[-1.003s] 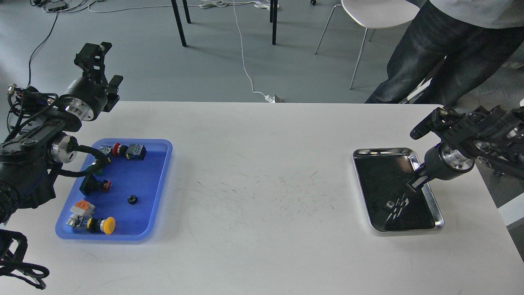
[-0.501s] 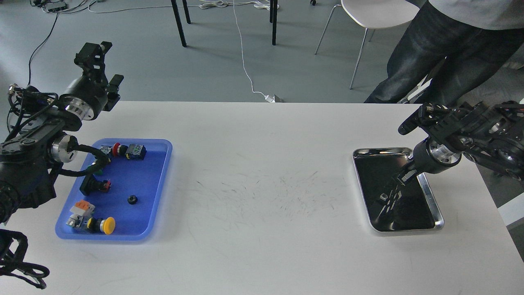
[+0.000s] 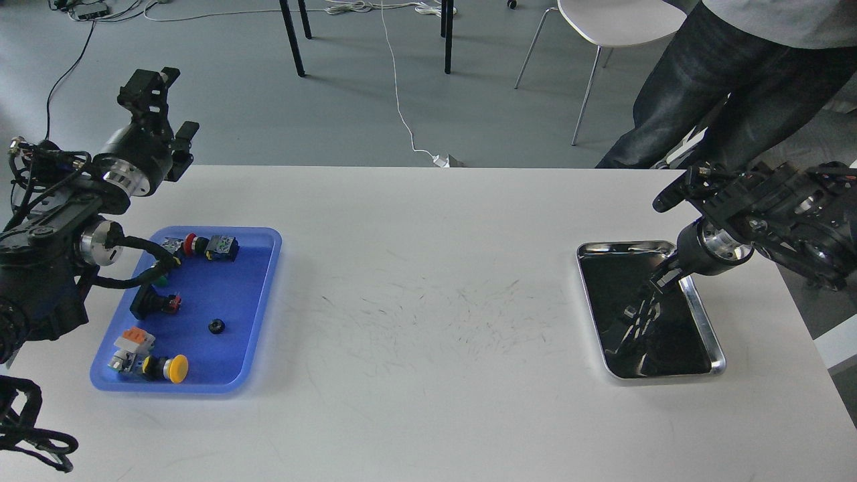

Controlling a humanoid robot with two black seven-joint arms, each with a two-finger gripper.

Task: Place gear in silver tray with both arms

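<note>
The gear (image 3: 215,326), a small black toothed ring, lies in the blue tray (image 3: 264,301) at the table's left. At the right sits the silver tray (image 3: 706,325), its dark bottom mirroring my right arm. My left gripper (image 3: 167,104) is raised above the table's far left corner, behind the blue tray, open and empty. Over the silver tray's far right part, my right gripper (image 3: 659,278) points down; it is dark against the tray bottom, so its fingers cannot be told apart.
The blue tray also holds several push buttons and switches, among them a yellow-capped button (image 3: 175,368) and a red one (image 3: 191,244). A person (image 3: 703,87) stands behind the table's far right corner, beside a white chair (image 3: 616,23).
My right arm has drawn back toward the tray's far right corner; its reflection in the tray shifted with it. The left gripper barely moved.
</note>
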